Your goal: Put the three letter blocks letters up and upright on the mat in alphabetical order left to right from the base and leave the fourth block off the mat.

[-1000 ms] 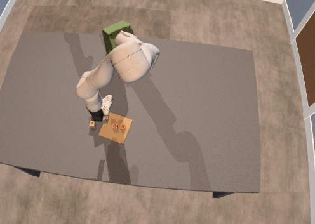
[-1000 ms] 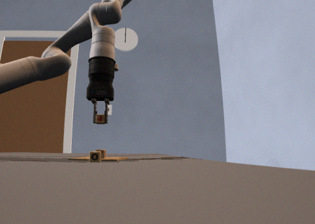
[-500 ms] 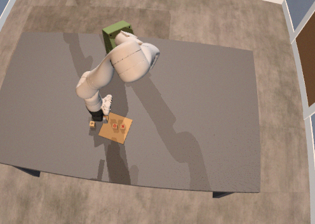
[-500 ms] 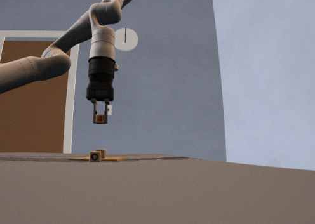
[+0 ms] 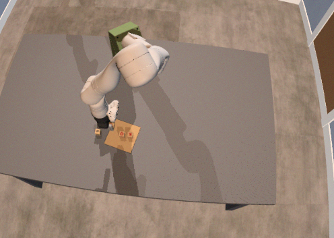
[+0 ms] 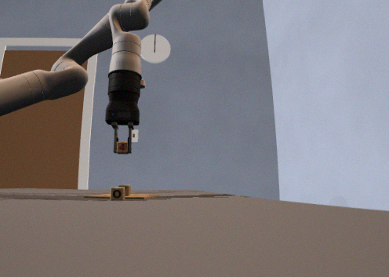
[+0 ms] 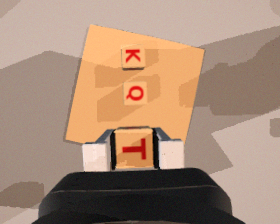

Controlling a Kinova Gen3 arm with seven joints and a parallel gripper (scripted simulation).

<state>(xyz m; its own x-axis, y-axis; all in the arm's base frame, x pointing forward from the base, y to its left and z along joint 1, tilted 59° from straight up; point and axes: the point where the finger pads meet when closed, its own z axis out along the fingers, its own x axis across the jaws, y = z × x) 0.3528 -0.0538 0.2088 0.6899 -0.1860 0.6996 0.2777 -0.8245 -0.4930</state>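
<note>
Exterior view shows a pale round disc [image 6: 155,49] on the blue-grey wall [image 6: 212,83].

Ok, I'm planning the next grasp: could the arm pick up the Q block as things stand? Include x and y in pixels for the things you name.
Probably not: its pincer [image 5: 111,126] [image 6: 122,151] [image 7: 134,142] is shut on the T block [image 5: 111,124] [image 6: 122,147] [image 7: 133,145], which would need setting down first. Nothing covers the Q block [image 5: 122,133] [image 7: 135,93].

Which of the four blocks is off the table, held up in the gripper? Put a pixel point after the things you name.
The T block [image 6: 122,147] [image 7: 134,148], between the gripper's fingers; the K [image 5: 130,134] [image 7: 133,56] and Q [image 5: 122,133] [image 7: 135,93] blocks rest on the mat [image 5: 118,143] [image 7: 83,112].
</note>
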